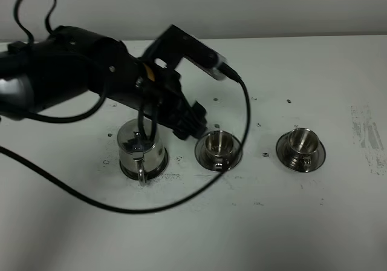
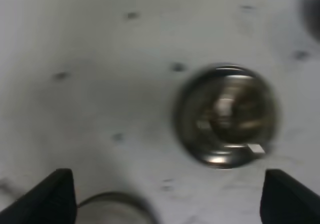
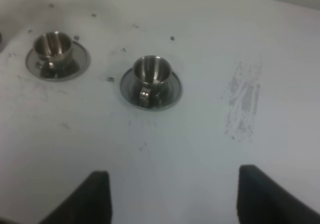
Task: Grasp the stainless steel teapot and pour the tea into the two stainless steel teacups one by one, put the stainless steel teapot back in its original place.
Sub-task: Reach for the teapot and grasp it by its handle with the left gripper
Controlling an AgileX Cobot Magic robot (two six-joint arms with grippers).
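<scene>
Left gripper point(image 1: 191, 123) wide open, empty, hovers above cup point(image 1: 217, 145). Teapot point(image 1: 142, 152) stands upright just left of it in high view, handle point(image 1: 141, 175) toward front edge. Left arm nearer; right gripper point(image 3: 175, 199) open too, outside high view.

- White, scuffed tabletop point(image 1: 290, 228).
- Left: shiny steel teapot point(image 1: 154, 159).
- Middle: round steel saucer point(image 1: 236, 156) bearing a small steel cup point(image 1: 219, 143).
- Right: matching saucer point(image 1: 318, 155) and cup point(image 1: 302, 141).
</scene>
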